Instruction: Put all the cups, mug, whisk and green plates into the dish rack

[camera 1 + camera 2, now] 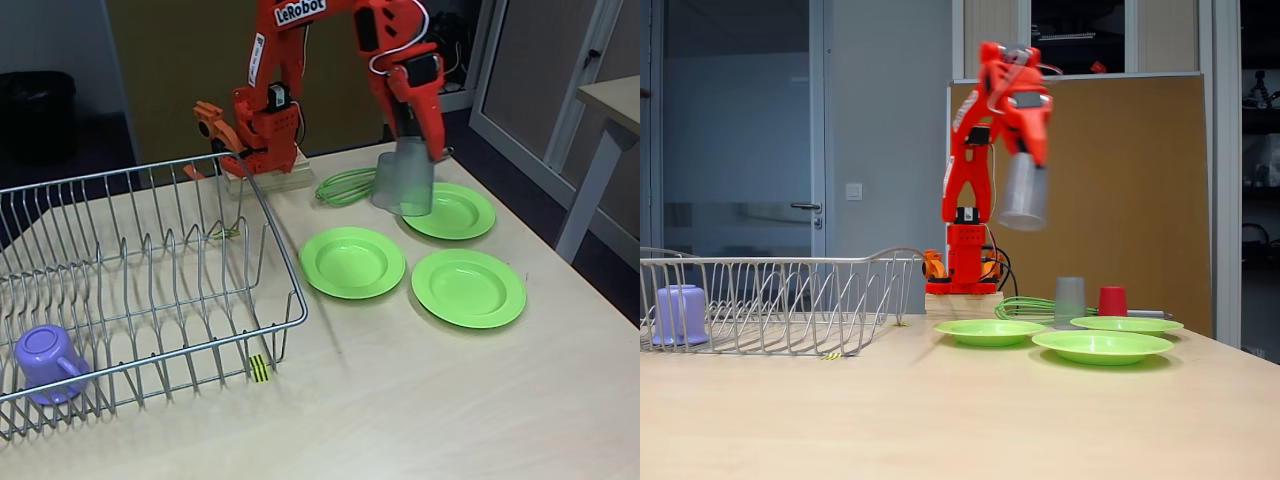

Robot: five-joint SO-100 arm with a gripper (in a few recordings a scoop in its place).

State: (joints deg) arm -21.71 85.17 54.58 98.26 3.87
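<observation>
Lilac mug point(45, 362) is already racked, but the grey tumbler point(1023, 192) clamped aloft in the gripper point(1025, 150) could be dropped onto the green plates point(468, 287) if grip is lost.

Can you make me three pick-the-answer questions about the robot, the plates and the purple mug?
1. Where is the mug?
A. in the rack
B. on a plate
C. in the gripper

2. How many green plates lie on the table?
A. one
B. three
C. five

3. What is the gripper doing?
A. resting open on the table
B. holding a grey cup in the air
C. gripping the whisk

Answers: 1 A, the mug sits in the rack's near corner. 2 B, three plates lie by the rack. 3 B, the grey cup hangs from the gripper well above the plates.
</observation>
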